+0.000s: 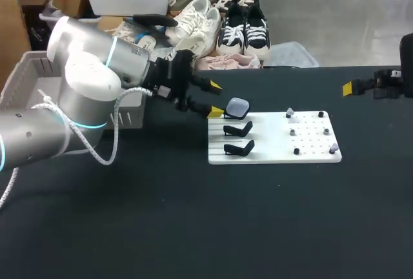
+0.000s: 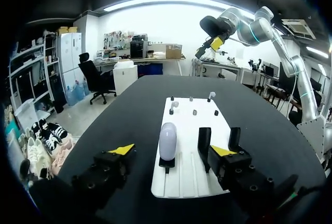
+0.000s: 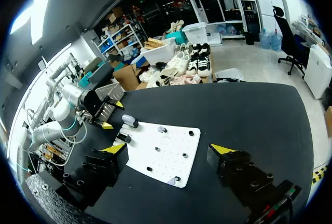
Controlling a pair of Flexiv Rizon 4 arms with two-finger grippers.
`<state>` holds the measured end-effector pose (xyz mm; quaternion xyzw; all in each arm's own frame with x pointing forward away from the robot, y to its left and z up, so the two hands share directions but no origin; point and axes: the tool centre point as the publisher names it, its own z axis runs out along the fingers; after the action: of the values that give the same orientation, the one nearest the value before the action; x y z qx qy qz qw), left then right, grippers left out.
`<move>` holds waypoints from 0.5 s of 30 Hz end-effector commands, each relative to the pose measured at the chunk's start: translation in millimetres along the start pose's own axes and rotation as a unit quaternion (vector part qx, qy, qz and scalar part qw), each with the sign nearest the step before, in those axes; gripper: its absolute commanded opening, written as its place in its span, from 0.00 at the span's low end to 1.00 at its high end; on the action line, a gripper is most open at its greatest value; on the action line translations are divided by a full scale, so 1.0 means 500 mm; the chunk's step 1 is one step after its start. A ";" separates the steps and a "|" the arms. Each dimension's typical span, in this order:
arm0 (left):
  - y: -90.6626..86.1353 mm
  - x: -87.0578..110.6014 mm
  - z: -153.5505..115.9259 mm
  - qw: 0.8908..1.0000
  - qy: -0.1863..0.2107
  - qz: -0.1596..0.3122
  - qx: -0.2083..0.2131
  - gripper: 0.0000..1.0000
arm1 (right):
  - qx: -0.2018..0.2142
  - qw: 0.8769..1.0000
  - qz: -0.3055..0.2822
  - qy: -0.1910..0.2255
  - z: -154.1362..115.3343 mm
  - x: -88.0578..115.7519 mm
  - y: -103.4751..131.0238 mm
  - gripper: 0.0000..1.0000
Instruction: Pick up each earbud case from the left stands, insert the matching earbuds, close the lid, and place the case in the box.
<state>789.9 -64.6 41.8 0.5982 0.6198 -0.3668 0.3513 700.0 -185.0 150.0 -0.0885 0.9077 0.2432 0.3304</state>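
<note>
plainly the case (image 1: 237, 106) had not been lifted yet: it sat upright on the stand farthest from the robot, at the left end of a white board (image 1: 271, 155) lying on the black counter (image 1: 193, 227). the stands held things up off the board, presumably so that fingers could close on a case from both sides. two more stands (image 1: 237, 128), nearer the robot, were bare. the left arm (image 1: 84, 92) came in low from the left, and the left jaws stood wide open with nothing in them. their yellow tips were level with the case and just short of it, one to each side of its line. in the left wrist view the case (image 2: 167, 140) stood straight ahead in the gap, touching neither finger, so this looked like the line-up before a grasp. the next move would likely call for a short push forward and then a squeeze across the case's narrow sides. the earbuds (image 1: 290, 113) were small pale pieces on pegs over the board's right half, too small to tell which matched. the right arm (image 1: 390, 82) hung well apart at the counter's right edge, probably kept clear until the case was brought over. the right jaws were likewise wide open and empty in the right wrist view. the box (image 1: 29, 66) sat at the far left, partly hidden behind the left arm.
</note>
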 end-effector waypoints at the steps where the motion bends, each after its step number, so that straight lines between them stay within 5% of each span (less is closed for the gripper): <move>1: 0.006 0.009 0.013 1.000 -0.002 0.002 0.006 0.94 | 0.000 1.000 0.000 0.000 0.000 0.000 0.000 1.00; 15: 0.023 0.011 0.044 1.000 -0.015 -0.002 -0.001 0.81 | 0.000 1.000 0.000 0.000 0.000 0.000 0.000 1.00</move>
<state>795.9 -76.9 29.5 0.5906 0.6178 -0.3740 0.3600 700.0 -185.0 150.0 -0.0885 0.9077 0.2432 0.3304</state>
